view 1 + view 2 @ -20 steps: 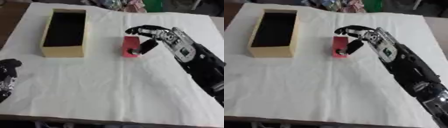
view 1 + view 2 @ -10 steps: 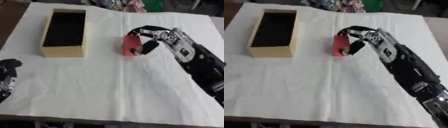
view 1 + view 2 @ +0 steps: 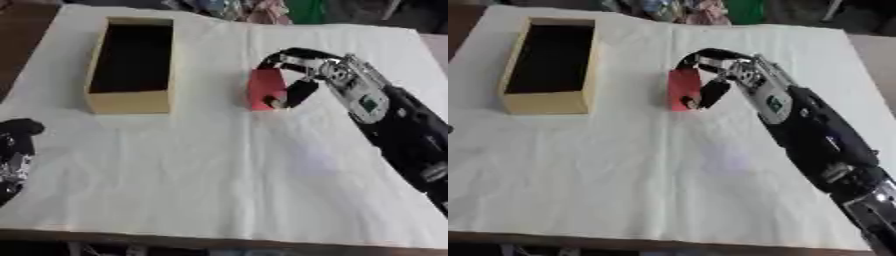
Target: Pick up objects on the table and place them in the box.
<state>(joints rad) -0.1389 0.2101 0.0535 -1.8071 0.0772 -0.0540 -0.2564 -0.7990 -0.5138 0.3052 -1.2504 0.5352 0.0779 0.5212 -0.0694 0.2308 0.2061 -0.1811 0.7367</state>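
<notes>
Left eye view: a red block point(image 3: 262, 89) is pinched between the curled fingers and thumb of the right hand point(image 3: 302, 75), right of the open yellow box point(image 3: 129, 101). At the lower left, the left hand point(image 3: 16, 150) is seen held still, fingers relaxed, above the white cloth point(image 3: 227, 175).

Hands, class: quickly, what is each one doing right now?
Right hand: curled round the red block.
Left hand: idle at the lower left, fingers unclear.

text: none legible | right arm point(image 3: 776, 104): small green mark, unreadable | box point(image 3: 129, 65): no visible print
</notes>
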